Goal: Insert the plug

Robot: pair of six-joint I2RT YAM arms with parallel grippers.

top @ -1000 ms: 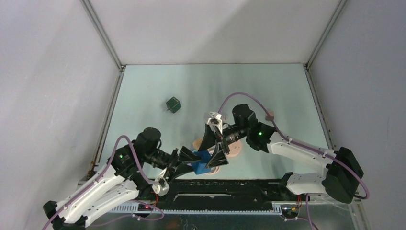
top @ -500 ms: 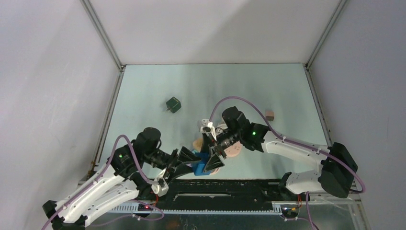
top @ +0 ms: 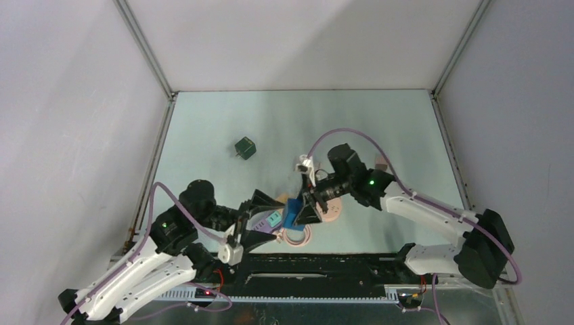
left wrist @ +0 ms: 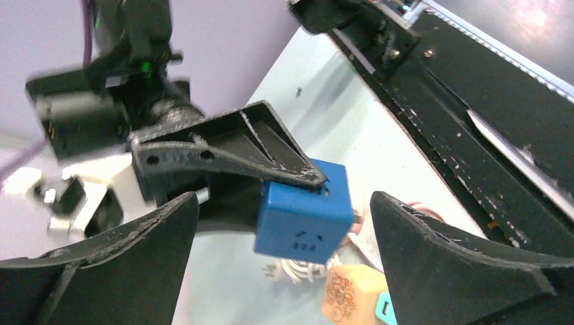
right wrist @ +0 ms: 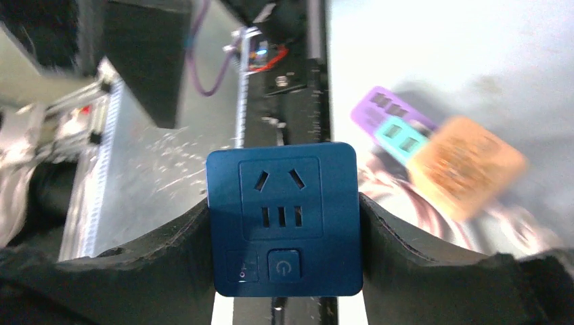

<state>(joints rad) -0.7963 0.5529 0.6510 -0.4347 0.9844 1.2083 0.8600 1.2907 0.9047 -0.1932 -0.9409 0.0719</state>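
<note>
Blue socket cube (right wrist: 281, 220) tight in right gripper (top: 298, 206); left gripper (top: 271, 218) — wide.

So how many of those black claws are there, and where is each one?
2. The left gripper is open, pointing at the blue socket cube from the left arm's side. The right gripper is clamped on that cube. No others show.

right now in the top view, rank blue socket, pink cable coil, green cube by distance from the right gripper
1. blue socket, in the right gripper
2. pink cable coil, just nearer the bases
3. green cube, far back left
</note>
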